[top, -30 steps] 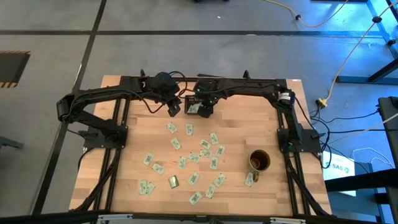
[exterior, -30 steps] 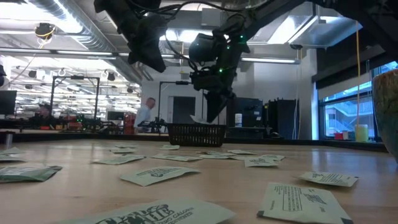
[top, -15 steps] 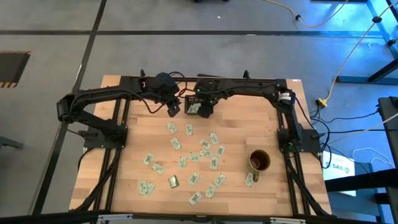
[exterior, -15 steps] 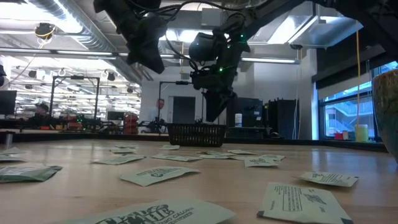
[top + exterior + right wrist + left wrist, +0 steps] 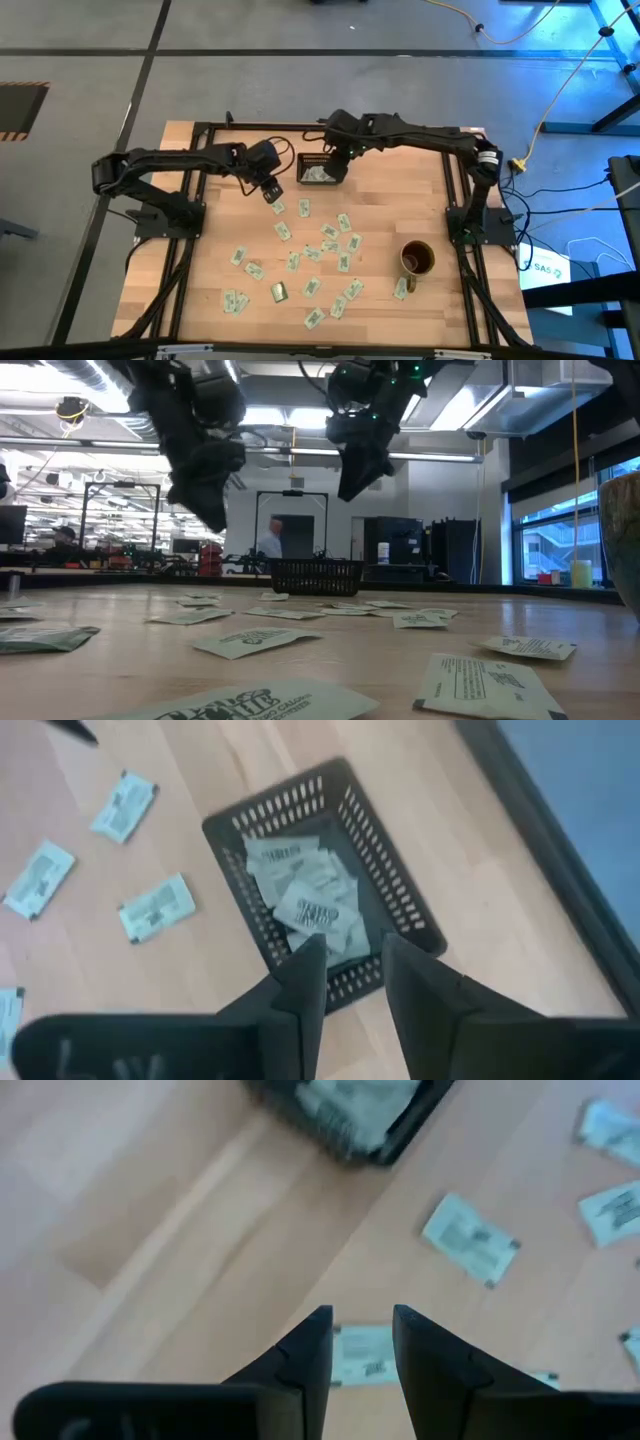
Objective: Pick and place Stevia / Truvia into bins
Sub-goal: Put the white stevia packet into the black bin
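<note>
Many pale green and white Stevia packets (image 5: 312,255) lie flat on the wooden table. More packets (image 5: 318,905) lie in the black slatted bin (image 5: 320,172) at the far middle. My left gripper (image 5: 272,193) hangs open, pointing steeply down, left of the bin. In the left wrist view one packet (image 5: 362,1355) shows on the table below the gap between its fingers. My right gripper (image 5: 335,150) is open and raised above the bin's right end, holding nothing.
A brownish-gold mug (image 5: 417,258) stands at the near right among the packets. Black frame rails (image 5: 190,190) run along both sides and the far edge of the table. In the low view a person (image 5: 268,545) shows in the room beyond.
My left gripper has come down and moved toward the near edge, away from the bin, over the farthest packets. My right gripper has risen from the bin toward the far edge. The pale packet seen at its fingertips a second ago is no longer there.
</note>
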